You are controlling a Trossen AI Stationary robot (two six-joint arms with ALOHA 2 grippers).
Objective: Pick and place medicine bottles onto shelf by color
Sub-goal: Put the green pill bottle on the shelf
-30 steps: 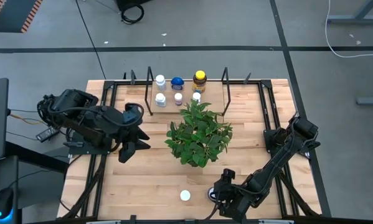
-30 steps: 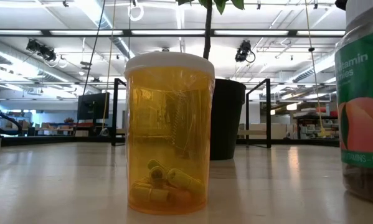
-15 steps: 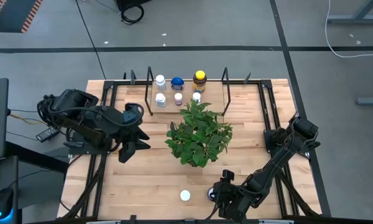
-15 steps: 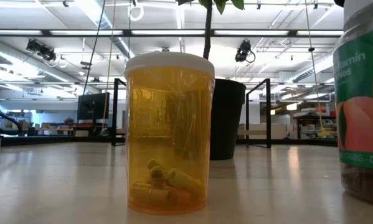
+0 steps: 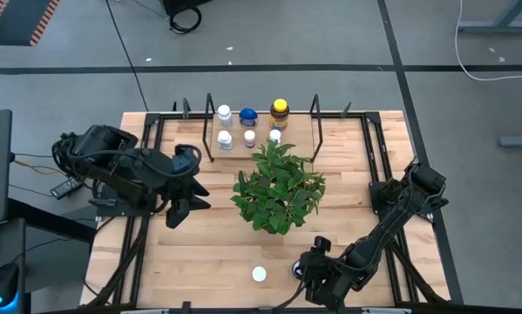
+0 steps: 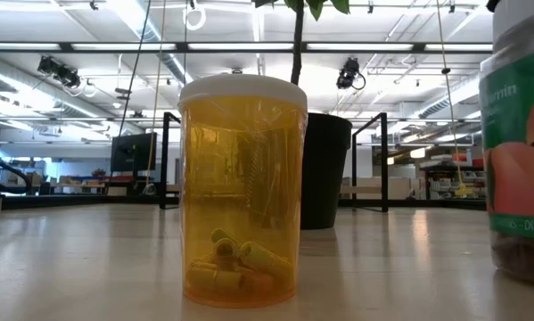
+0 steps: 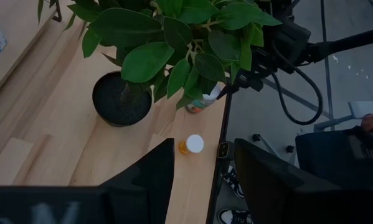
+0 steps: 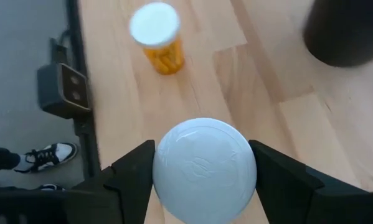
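A green-labelled bottle [image 6: 521, 152] with a white cap [image 8: 205, 163] stands near the table's front edge, and my right gripper [image 5: 306, 272] is shut on it. To its left stands an amber bottle [image 5: 259, 274] with a white cap, holding yellow capsules [image 6: 240, 263]. Several more bottles, one of them blue [image 5: 247, 114] and one amber with a yellow cap [image 5: 280, 108], stand in the black wire shelf [image 5: 210, 131] at the far edge. My left gripper [image 5: 184, 209] hangs open above the table's left part, with nothing between its fingers. My right gripper pinches the green-labelled bottle at its top, one finger [image 8: 133, 171] on each side of the white cap's rim [image 8: 160, 174]. The fingers slant down onto it from the near right. The bottle stays upright, its base on the table.
A leafy potted plant [image 5: 278, 187] in a black pot [image 6: 324, 169] fills the table's middle, between the two front bottles and the shelf. Black frame rails [image 5: 376, 148] run along both sides of the table. Bare wood lies to the left of the amber bottle.
The green-labelled bottle in my right gripper has turned slightly about its upright axis, so its label has shifted sideways in the low view. It still stands on the table. The amber bottle and my left arm have kept still.
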